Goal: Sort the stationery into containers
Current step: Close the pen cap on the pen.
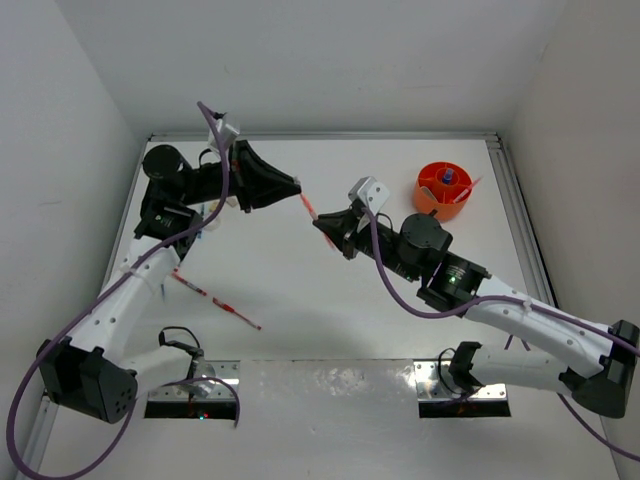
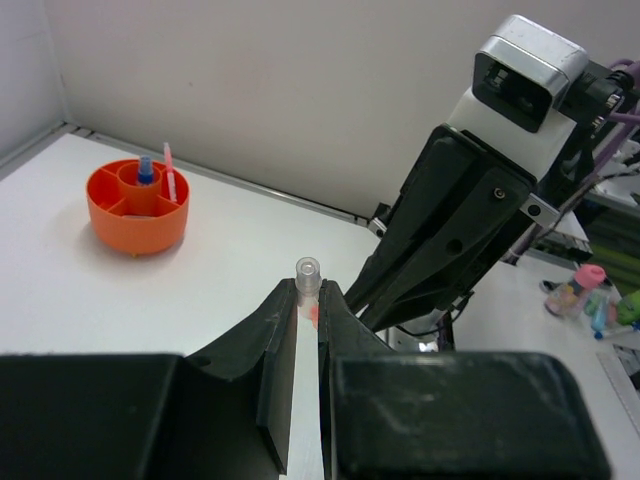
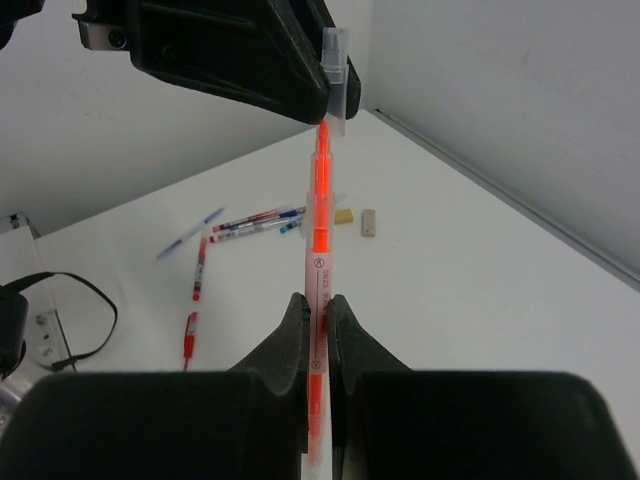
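Note:
A pink-and-orange pen (image 3: pixel 318 230) hangs above the table, gripped at its cap and mid-barrel. My right gripper (image 3: pixel 318 305) is shut on its barrel. My left gripper (image 2: pixel 308 290) is shut on its clear cap (image 2: pixel 307 268). In the top view the two grippers, left (image 1: pixel 297 190) and right (image 1: pixel 322 226), meet tip to tip mid-table with the pen (image 1: pixel 309 208) between them. The orange tub (image 1: pixel 432 200) stands at the back right, with a blue-capped bottle (image 1: pixel 447 178) and a pink pen (image 1: pixel 466 187) in its compartments. More pens (image 3: pixel 250 218) lie loose on the table.
Red pens (image 1: pixel 190 283) (image 1: pixel 240 315) lie on the table under the left arm. A beige block (image 3: pixel 343 215) and a grey block (image 3: pixel 368 222) sit beside the loose pens. White walls close in the back and both sides.

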Robot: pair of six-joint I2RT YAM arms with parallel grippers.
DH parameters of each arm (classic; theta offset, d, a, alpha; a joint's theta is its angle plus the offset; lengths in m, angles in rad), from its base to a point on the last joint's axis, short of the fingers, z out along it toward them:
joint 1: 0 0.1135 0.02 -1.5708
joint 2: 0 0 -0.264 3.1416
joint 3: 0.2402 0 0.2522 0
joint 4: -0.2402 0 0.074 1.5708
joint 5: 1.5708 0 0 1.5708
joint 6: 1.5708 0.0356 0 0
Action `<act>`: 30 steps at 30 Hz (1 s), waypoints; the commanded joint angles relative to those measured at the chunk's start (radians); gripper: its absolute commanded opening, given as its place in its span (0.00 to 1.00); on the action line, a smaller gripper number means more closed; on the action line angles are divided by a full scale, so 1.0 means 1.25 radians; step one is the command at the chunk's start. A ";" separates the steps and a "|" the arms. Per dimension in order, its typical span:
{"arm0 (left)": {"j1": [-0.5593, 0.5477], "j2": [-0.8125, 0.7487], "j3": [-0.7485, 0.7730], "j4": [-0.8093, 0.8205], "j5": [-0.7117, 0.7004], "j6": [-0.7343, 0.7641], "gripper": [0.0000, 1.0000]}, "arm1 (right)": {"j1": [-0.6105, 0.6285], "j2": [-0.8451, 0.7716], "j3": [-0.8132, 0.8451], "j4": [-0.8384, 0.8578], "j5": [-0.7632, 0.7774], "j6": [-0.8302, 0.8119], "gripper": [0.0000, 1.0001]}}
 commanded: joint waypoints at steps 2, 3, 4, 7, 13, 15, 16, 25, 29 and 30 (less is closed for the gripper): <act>-0.015 -0.020 -0.041 0.007 -0.008 0.020 0.00 | 0.008 0.004 0.002 0.149 0.027 0.011 0.00; -0.019 -0.018 -0.051 0.020 -0.011 0.010 0.00 | 0.008 0.011 -0.001 0.172 0.027 0.014 0.00; -0.021 -0.020 -0.059 0.058 -0.020 -0.003 0.00 | 0.008 0.019 -0.003 0.212 0.024 0.014 0.00; -0.023 -0.017 -0.077 0.096 -0.040 -0.036 0.00 | 0.008 0.046 0.014 0.244 0.020 0.016 0.00; -0.024 -0.023 -0.084 0.135 -0.049 -0.049 0.00 | 0.008 0.066 0.006 0.307 -0.005 0.035 0.00; -0.026 -0.022 -0.084 0.124 -0.044 -0.046 0.00 | 0.006 0.071 0.005 0.318 -0.005 0.035 0.00; -0.027 -0.024 -0.084 0.111 -0.046 -0.026 0.00 | 0.004 0.072 0.006 0.323 -0.005 0.035 0.00; -0.043 -0.021 -0.129 -0.101 -0.204 0.103 0.00 | -0.005 0.099 0.033 0.339 -0.004 0.032 0.00; -0.063 0.001 -0.158 -0.063 -0.273 0.102 0.00 | -0.011 0.128 0.047 0.400 0.000 0.032 0.00; -0.063 0.007 -0.158 -0.067 -0.272 0.108 0.00 | -0.012 0.136 0.057 0.399 0.000 0.028 0.00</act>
